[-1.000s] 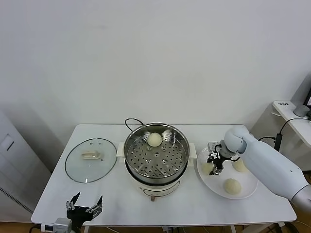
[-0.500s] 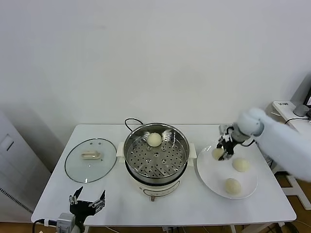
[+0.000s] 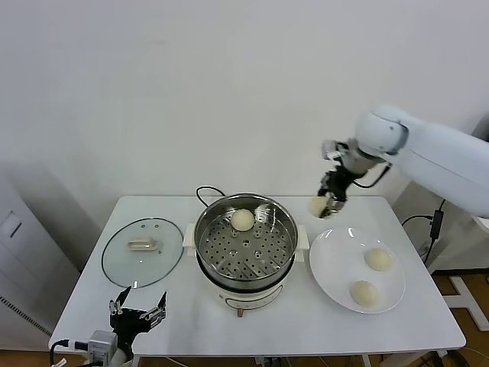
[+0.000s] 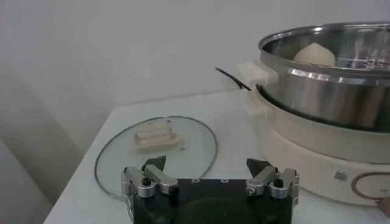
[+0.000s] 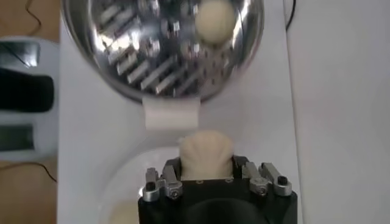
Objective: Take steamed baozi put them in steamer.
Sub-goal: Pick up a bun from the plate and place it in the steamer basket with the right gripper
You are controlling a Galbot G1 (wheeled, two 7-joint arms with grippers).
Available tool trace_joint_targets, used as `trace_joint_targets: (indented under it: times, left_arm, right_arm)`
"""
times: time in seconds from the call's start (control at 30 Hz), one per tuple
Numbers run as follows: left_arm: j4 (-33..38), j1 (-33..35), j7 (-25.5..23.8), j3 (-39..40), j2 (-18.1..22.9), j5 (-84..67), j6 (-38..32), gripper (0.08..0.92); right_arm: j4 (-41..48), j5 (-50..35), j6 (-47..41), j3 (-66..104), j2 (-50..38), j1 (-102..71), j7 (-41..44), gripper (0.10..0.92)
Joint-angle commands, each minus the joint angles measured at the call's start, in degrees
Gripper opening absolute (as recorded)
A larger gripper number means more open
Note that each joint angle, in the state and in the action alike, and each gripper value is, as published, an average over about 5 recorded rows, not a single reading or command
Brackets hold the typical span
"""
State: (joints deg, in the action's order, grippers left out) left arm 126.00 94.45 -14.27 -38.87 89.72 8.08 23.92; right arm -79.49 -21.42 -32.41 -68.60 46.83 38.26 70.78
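Left end effector (image 3: 137, 316): we see it parked low at the tabletop's (image 3: 176, 321) near edge, at about 7 o'clock from the pot, fingers spread wide and empty.
Round glass lid with cream handle (image 3: 143, 251): lying flat at 9 o'clock from the pot, apart from it.
Round shiny steel steamer with perforated tray (image 3: 245, 243): mid-tabletop; one smooth cream-white baozi (image 3: 242, 219) sits on the tray at 12 o'clock.
Right end effector (image 3: 327, 197): raised above the tabletop, closed on a second cream-white baozi (image 5: 206, 156).
Key relation: we judge the steamer lies at about 8 o'clock from the carried bun, with free tray space; the right arm is the nearer one.
Flat round white plate (image 3: 333, 269): at 3 o'clock from the steamer, holding two more buns (image 3: 378, 258).
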Motion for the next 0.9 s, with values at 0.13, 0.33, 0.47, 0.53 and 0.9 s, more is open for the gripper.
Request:
trace_joint_targets:
  times: [0.13, 0.33, 0.47, 0.53, 0.9]
  left_arm:
    - [0.3, -0.4, -0.1, 0.1, 0.1, -1.5, 0.0, 0.823]
    - [0.7, -0.6, -0.1, 0.1, 0.2, -2.2, 0.1, 0.823]
    - [0.6, -1.1, -0.1, 0.5, 0.3, -2.3, 0.1, 0.823]
    - [0.8, -1.1, -0.1, 0.7, 0.3, -2.3, 0.1, 0.823]
    - [1.1, -1.0, -0.1, 0.9, 0.3, -2.6, 0.1, 0.823]
  right_arm:
    - [10.2, -12.1, -9.2, -6.4, 27.3, 1.3, -4.2, 0.509]
    - [15.1, -12.0, -10.1, -7.5, 35.5, -1.9, -5.0, 0.510]
    - [16.2, -11.8, -11.1, -8.0, 38.1, -4.2, -6.2, 0.509]
    - [16.7, -11.4, -11.7, -7.8, 39.0, -5.5, -7.0, 0.509]
    - [19.6, -7.5, -12.4, -6.4, 41.5, -9.7, -8.1, 0.509]
